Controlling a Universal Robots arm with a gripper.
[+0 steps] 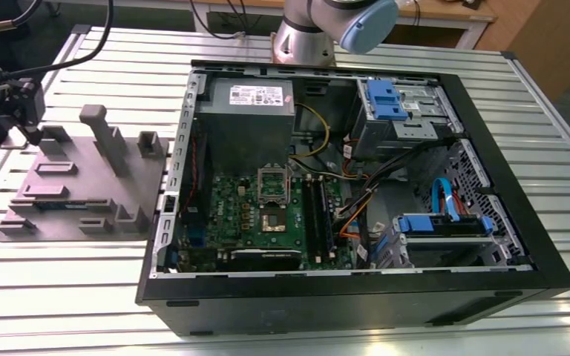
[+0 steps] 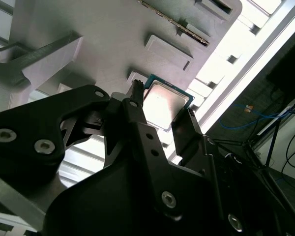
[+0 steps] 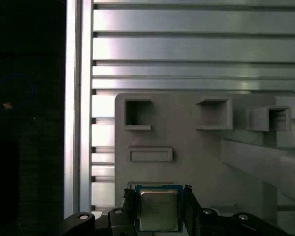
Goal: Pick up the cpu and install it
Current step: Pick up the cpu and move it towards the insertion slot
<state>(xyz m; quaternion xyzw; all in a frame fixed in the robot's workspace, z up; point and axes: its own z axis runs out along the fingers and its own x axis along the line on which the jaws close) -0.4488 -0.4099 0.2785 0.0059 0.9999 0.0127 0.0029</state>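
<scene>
Two black fingers (image 3: 130, 209) of the robot's gripper (image 3: 159, 192) press against opposite edges of the cpu (image 3: 159, 211), a small flat square chip with a shiny silver-grey metal top and a thin green rim, so the gripper is closed on the chip. In both wrist views the cpu (image 2: 167, 101) sits between the fingertips directly over a pale grey plastic fixture tray (image 3: 196, 157) moulded with rectangular pockets and raised blocks; the chip is held up above the tray, clear of its pockets. The tray lies on a silver slatted aluminium table (image 3: 187, 49). In the exterior view the tray (image 1: 77, 185) is at the exterior view's left, just beside a large open black computer case (image 1: 364, 297) lying on its side on the table. Inside the case are a green motherboard (image 1: 228, 222) with a square socket (image 1: 271, 220) near its middle, long black memory slots (image 1: 315, 211) just beside the socket, and a grey power-supply box (image 1: 246, 111) with a white label. The silver robot arm (image 1: 305, 37) with a pale blue joint cap rises beyond the case
</scene>
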